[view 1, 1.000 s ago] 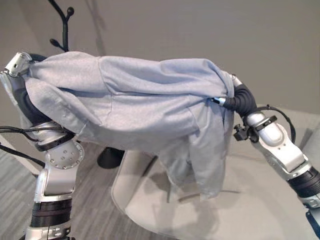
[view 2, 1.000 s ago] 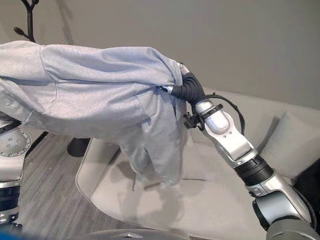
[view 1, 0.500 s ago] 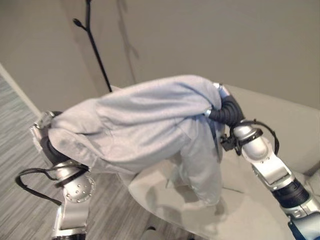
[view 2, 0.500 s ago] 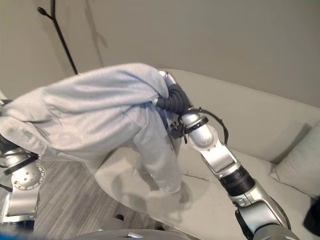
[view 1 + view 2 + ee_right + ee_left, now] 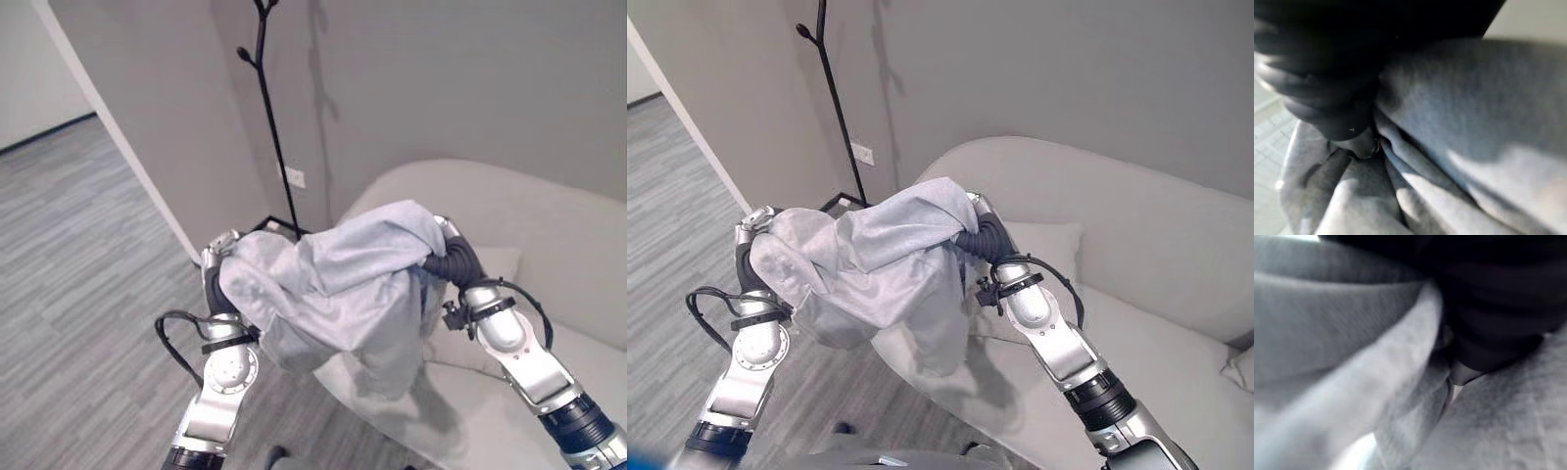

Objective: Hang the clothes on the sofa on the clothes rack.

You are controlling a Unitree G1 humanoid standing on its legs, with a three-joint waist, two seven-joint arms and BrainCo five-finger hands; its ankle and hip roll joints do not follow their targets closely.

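Grey carpet floor (image 5: 69, 235), black clothes rack (image 5: 274, 147) by the wall; crumpled grey garment (image 5: 333, 284) drapes both hands, hiding their fingers, above the sofa (image 5: 1176, 255).

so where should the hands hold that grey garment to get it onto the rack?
Probably the two bunched ends, as now: the grey garment spans between the left hand and right hand, its middle sagging. A taut upper edge could drop over a prong of the clothes rack, approached from the sofa side.
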